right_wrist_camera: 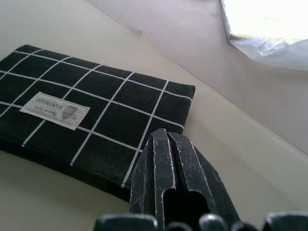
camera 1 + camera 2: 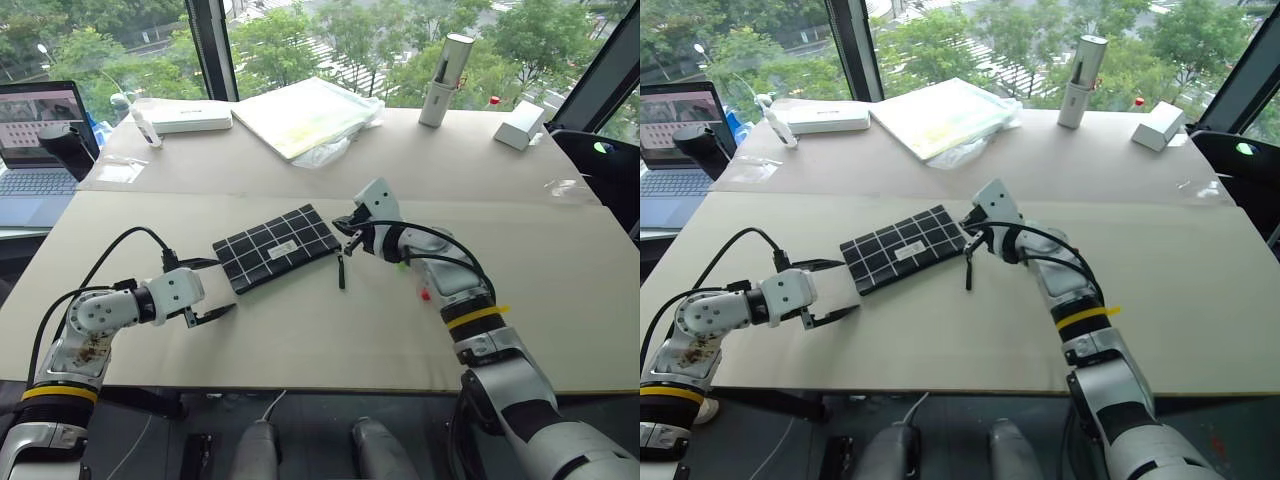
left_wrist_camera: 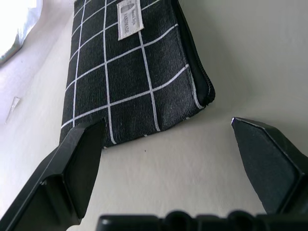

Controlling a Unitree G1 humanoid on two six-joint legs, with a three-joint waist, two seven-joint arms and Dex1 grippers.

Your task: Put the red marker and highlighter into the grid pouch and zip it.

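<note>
The grid pouch (image 2: 278, 247) lies flat on the tabletop near its middle, turned at a slant to the table's front edge. It is black fabric crossed by thin white grid lines, with a small white label (image 1: 55, 110) sewn on its upper face. Its black pull strap (image 2: 341, 271) trails from the right end toward the front edge. A bit of red (image 2: 425, 295) and a bit of green (image 2: 402, 266) show right of the pouch; whether they are the red marker and the highlighter cannot be told.

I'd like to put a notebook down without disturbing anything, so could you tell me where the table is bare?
Bare: the near edge between both arms, and the table right of the right arm. Crowded: around the grid pouch, flanked by the left gripper and right gripper.
</note>
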